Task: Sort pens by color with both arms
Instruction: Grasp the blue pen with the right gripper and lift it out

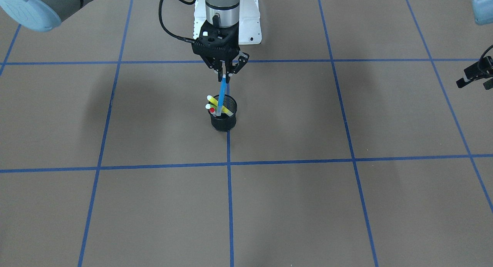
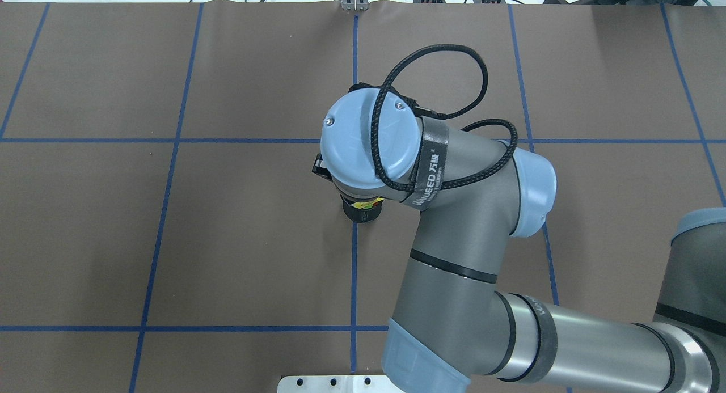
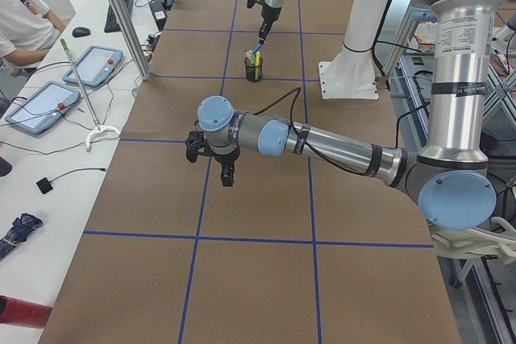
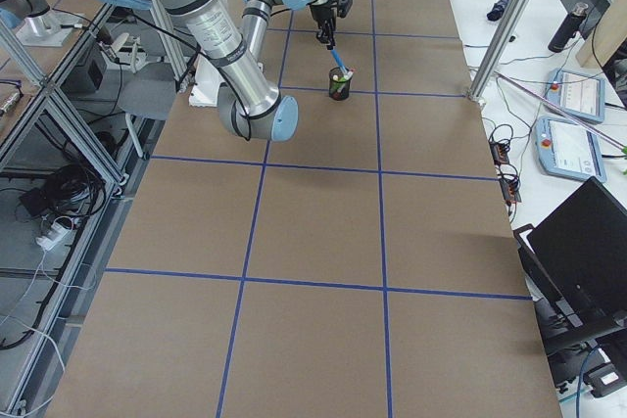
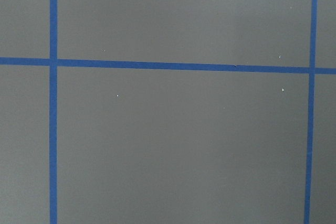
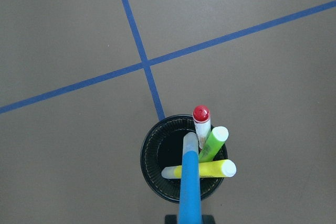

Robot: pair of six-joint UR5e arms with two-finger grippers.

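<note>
My right gripper [image 1: 225,77] is shut on the upper end of a blue pen [image 1: 220,101], which hangs nearly upright. The pen's pale lower end sits in the mouth of the black mesh cup [image 1: 223,120]. In the right wrist view the blue pen [image 6: 190,182] points down into the cup [image 6: 155,156], beside a yellow pen [image 6: 210,169], a green pen [image 6: 214,142] and a red-and-white pen [image 6: 201,121]. All three lean in the cup. My left gripper [image 1: 474,77] is open and empty, far from the cup at the view's right edge.
The brown table [image 1: 308,205] carries a grid of blue tape lines [image 1: 230,205]. The white pedestal base [image 1: 250,24] stands behind the cup. In the overhead view my right arm's wrist [image 2: 368,143] covers most of the cup. The left wrist view shows only table and tape.
</note>
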